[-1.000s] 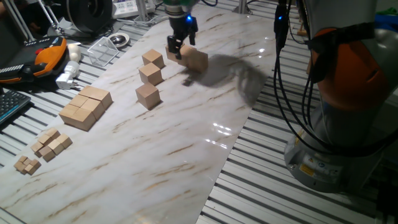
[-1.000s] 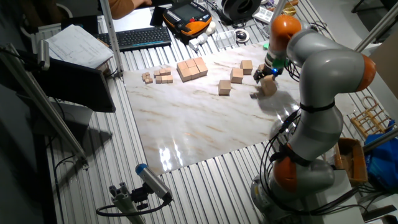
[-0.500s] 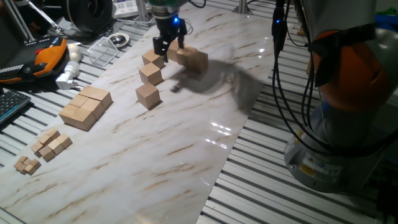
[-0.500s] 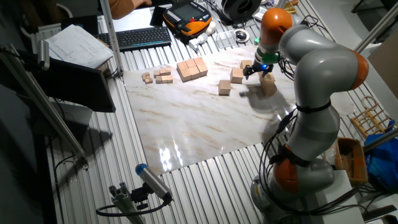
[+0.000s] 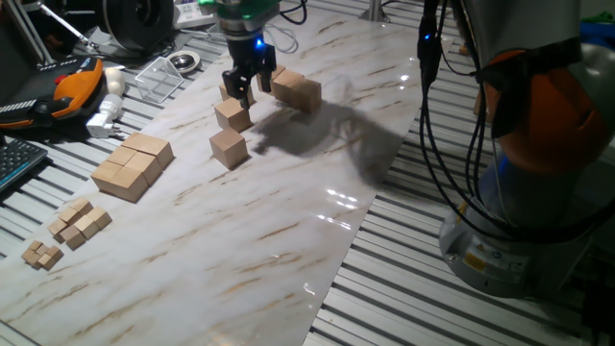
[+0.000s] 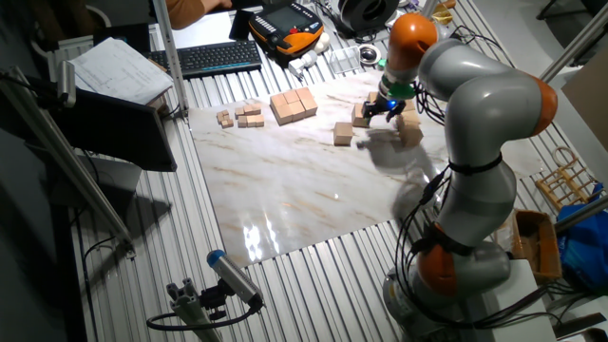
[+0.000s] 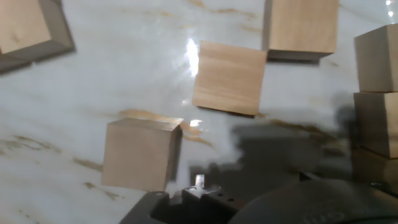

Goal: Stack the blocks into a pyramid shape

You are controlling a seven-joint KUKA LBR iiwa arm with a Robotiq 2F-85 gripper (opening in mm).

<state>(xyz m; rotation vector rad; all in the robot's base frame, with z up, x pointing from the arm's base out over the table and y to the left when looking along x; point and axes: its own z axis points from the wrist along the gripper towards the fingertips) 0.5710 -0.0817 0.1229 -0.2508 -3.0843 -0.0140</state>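
I see the gripper (image 5: 240, 93) in the upper middle of one fixed view, hanging over the row of blocks (image 5: 229, 148). Its dark fingers (image 5: 232, 88) stand apart with nothing between them. Three blocks run in a slanting line from centre-left up toward the gripper; the nearest one (image 5: 233, 114) lies just below the fingers. Further blocks (image 5: 297, 92) sit bunched to the gripper's right. They are plain cubes, so I note no long axis; in the hand view one block (image 7: 229, 78) lies turned slightly against its neighbour (image 7: 301, 27). The wood is pale tan, matt, with fine grain and sharp edges. The table top (image 5: 288, 221) is glossy and marble-patterned. At left lies a flat slab of joined cubes (image 5: 133, 165).
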